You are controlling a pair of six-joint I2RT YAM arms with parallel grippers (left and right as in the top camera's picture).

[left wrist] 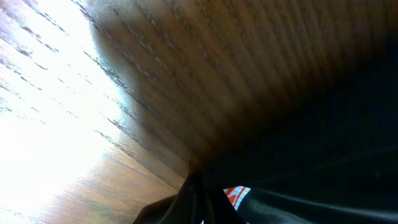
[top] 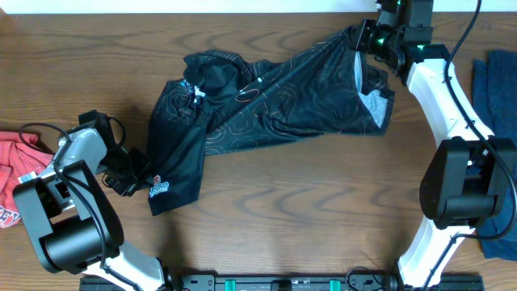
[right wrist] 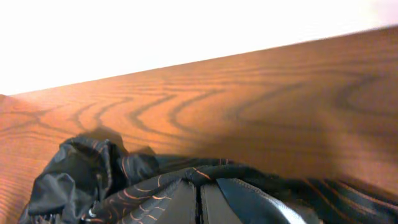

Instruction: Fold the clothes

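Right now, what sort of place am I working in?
Probably a robotics lab bench, not a home: two white robot arms with trailing cables at a wood-grain table, a black cycling jersey spread between them, a red shirt and a dark blue garment waiting at the edges.

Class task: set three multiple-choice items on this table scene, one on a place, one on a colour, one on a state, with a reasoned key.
1. Where does the crumpled red cloth shirt lie? A at the brown wooden table's left edge; B right edge; C middle.
2. What colour are the thin lines on the black cycling jersey? A orange; B green; C blue.
3. How is the right tool? A wide open; B shut on the jersey; C unseen.
Key: A, overhead shows it beside the left arm; A, the right wrist view shows orange; B, it pinches black fabric.
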